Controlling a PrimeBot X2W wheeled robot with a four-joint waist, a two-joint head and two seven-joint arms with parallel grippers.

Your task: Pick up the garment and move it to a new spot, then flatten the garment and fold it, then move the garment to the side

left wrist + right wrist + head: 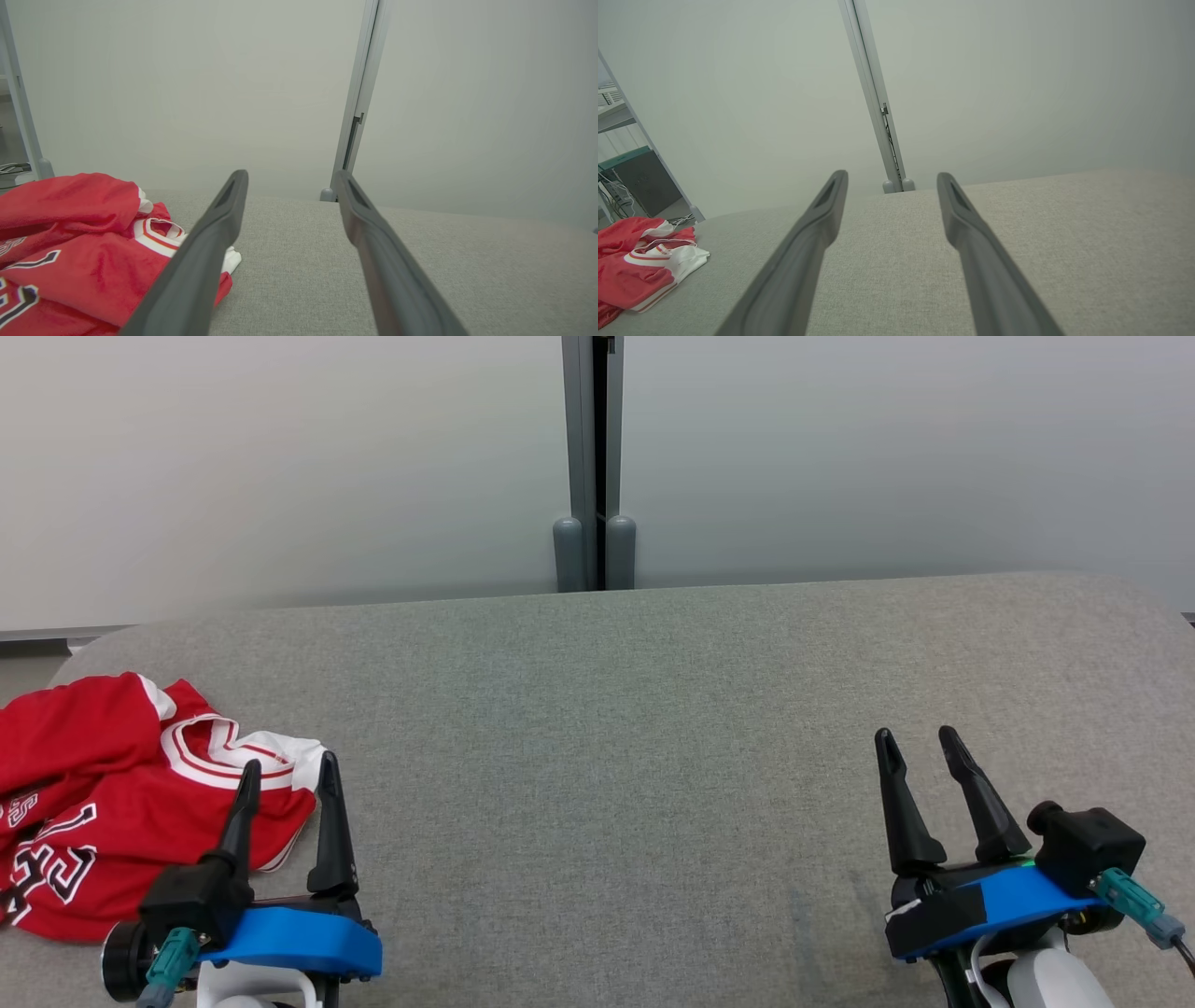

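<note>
Grey fabric worktop (pixel 607 728) w/ rounded far corners; pale wall panels (pixel 280 457) behind, grey post (pixel 594 448) btwn them. Red-and-white garment (pixel 103 775) lies crumpled at worktop's left edge. Left tool (pixel 289 763) wide, empty, at garment's right side. Right tool (pixel 915 734) wide, empty, nr right edge.

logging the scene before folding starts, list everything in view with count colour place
garment: one, red with white trim, crumpled at table's left edge
table: one, grey fabric, across the head view
wall panels: two, pale grey, behind the table
post: one, grey, between the panels
cabinet: one, dark, far left of right wrist view
left hand: one, dark fingers, open, by the garment's right edge
right hand: one, dark fingers, open, over bare table, right
</note>
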